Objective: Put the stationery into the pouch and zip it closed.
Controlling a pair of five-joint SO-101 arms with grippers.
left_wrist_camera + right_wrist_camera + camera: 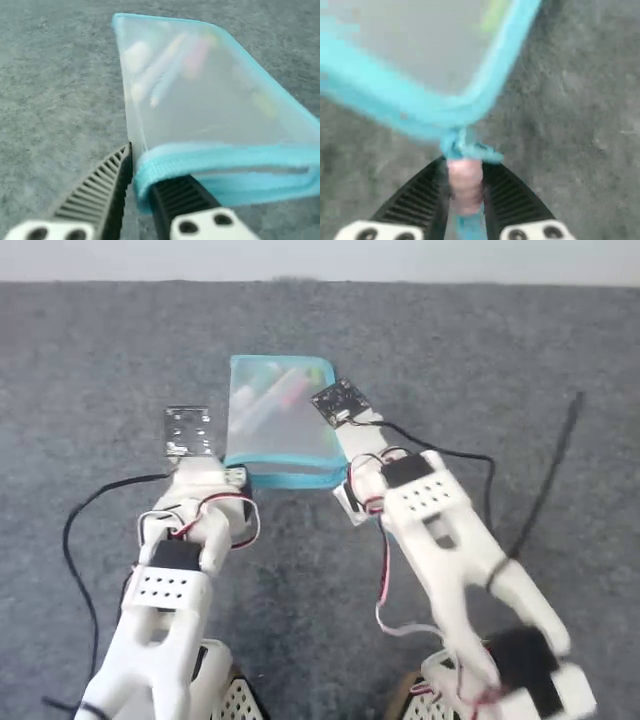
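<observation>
Pouch (280, 425): translucent with turquoise trim, lying flat on the grey table (100, 360), its zip edge (225, 160) facing the arm bases.

Stationery (165, 65): several pen-like sticks and a pale rounded item, inside the pouch and seen blurred through its wall; exact kinds cannot be told.

Left gripper (140, 170): at the pouch's near left corner, both black ribbed fingers clamped on the end of the zip edge, one on each side of the turquoise band.

Right gripper (465, 167): at the near right corner, fingers pinched together on the pinkish zipper pull (465, 182), a knot of turquoise tape just past the fingertips.

Zip: whether it is fully drawn across cannot be told.

Cables (75, 530): black leads trailing over the table beside both arms.
</observation>
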